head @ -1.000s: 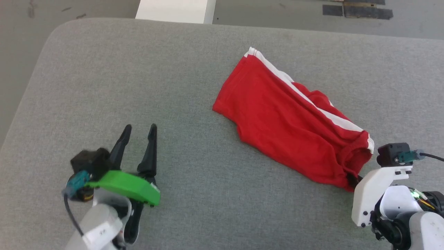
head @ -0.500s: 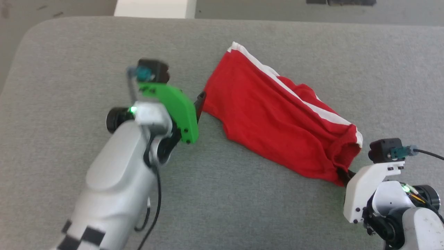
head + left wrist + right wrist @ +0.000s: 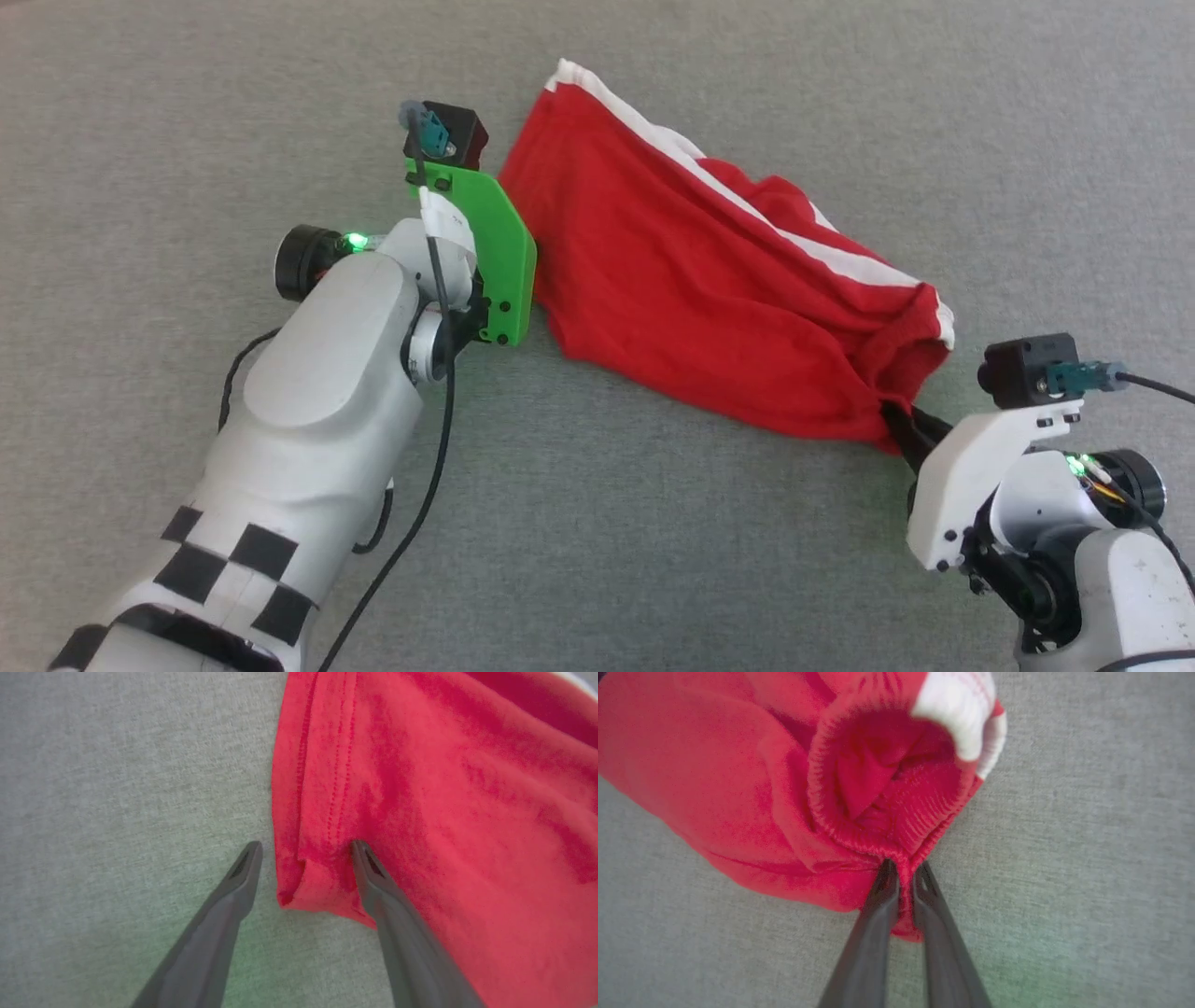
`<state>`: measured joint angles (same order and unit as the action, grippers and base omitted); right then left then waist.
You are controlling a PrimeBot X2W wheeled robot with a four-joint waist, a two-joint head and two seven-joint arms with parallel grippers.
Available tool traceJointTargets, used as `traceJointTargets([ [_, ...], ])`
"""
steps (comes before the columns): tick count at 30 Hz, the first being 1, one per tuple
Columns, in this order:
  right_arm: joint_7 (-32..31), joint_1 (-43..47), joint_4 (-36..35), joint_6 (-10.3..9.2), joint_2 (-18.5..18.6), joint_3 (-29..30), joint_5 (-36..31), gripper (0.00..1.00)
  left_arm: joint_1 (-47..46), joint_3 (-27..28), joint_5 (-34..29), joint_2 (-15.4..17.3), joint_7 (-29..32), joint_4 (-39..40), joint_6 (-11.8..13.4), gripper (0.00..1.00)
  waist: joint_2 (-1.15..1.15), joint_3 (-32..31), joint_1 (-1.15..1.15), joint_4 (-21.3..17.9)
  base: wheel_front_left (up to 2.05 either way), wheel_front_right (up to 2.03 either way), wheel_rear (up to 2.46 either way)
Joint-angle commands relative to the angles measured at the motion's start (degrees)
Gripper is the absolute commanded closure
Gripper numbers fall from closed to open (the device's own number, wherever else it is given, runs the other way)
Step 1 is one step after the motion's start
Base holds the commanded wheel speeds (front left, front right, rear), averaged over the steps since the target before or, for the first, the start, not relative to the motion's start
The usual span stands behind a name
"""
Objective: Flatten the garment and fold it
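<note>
Diagonally, garment [image 3: 709, 308] upper-left to lower-right, right jaws gripping it, left jaws wide

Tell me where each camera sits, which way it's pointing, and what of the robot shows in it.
Head view: on the head, looking down at the red garment on the gray fabric surface; left arm and right arm show.
Left wrist view: on the left wrist, looking along the open left gripper, which straddles the garment's hemmed corner.
Right wrist view: on the right wrist, looking along the right gripper, shut on the ribbed waistband.
Shared: head and right wrist views both show white trim.
</note>
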<state>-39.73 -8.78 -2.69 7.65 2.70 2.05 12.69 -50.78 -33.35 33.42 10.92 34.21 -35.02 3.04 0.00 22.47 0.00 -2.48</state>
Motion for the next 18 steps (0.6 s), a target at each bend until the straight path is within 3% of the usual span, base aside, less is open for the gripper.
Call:
traceJointTargets([
  [1, -0.1, -0.11, 1.79, -0.16, 0.18, 0.24, -0.1, 1.0, -1.01, -0.44, -0.37, -0.19, 0.39, -0.98, -0.41, 0.0, 0.0, 0.91, 0.0, -0.94, 0.0, 0.0, 0.0],
  [6, 0.43, -0.24, 2.17, -0.16, 0.18, 0.19, 0.13, 1.0, -1.07, -1.43, 0.63, -0.64, 2.68, -3.0, -2.28, 0.0, 0.0, 1.47, 0.0, -1.54, 0.0, 0.0, 0.0],
  [7, 0.56, -0.25, 2.24, -0.16, 0.18, 0.29, 0.17, 1.0, -1.04, -1.38, 1.09, -0.86, 2.69, -3.08, -2.78, 0.65, 0.0, 1.62, 0.0, -1.59, 0.0, 0.0, 0.0],
  [8, 0.65, -0.27, 2.31, -0.16, 0.18, 0.32, 0.19, 1.0, -1.05, -1.34, 1.25, -0.93, 2.43, -3.13, -3.0, 1.0, 0.0, 1.71, 0.0, -1.64, 0.0, 0.0, 0.0],
  [18, 1.06, -0.24, 3.09, -0.16, 0.18, 0.94, 0.2, 1.0, -0.55, 0.65, 3.85, -1.04, -0.6, -3.65, -4.0, 1.0, 0.0, 0.57, 0.0, -0.75, 0.0, 0.0, 0.0],
])
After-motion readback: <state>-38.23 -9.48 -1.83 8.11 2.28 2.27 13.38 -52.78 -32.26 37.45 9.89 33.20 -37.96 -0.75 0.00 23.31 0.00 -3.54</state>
